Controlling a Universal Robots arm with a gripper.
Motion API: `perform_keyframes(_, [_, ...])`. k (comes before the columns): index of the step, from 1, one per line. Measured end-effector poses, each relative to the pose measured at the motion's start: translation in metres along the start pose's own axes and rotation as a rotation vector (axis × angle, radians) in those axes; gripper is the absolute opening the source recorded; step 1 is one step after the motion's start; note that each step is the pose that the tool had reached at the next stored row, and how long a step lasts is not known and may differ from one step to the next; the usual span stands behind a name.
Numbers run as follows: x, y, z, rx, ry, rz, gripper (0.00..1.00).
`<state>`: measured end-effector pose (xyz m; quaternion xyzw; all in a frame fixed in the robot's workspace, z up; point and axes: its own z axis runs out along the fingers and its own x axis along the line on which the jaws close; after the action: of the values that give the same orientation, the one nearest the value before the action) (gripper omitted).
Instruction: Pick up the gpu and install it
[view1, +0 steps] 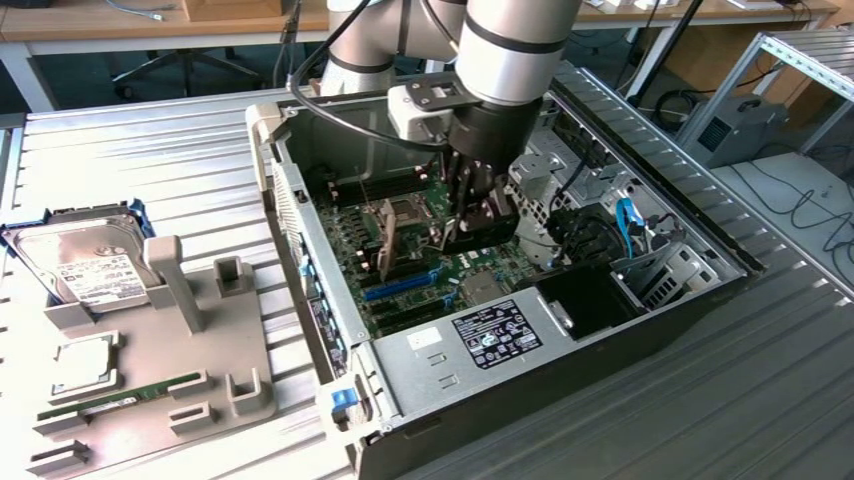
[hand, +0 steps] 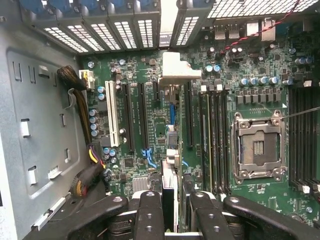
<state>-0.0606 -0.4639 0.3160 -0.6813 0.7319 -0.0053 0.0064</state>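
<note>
- The computer case (view1: 534, 330) lies open on the counter (view1: 747, 400), toward the exterior view's right.
- The gripper (view1: 478, 225) reaches down inside the case, holding the gpu (view1: 483, 235) edge-down just above the motherboard (view1: 400, 270).
- The fixture tray (view1: 147, 390) sits at the exterior view's left.
- The hard drive (view1: 83, 262) stands at the tray's far end.
- The memory stick (view1: 94, 405) lies near its front.

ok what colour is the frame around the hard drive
Blue; the hard drive frame shows best in the exterior view.
</note>
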Motion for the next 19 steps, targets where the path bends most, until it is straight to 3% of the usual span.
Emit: perform_keyframes(19, [0.0028, 0.0040, 0.0010, 0.0000, -0.0001, 0.000, 0.26])
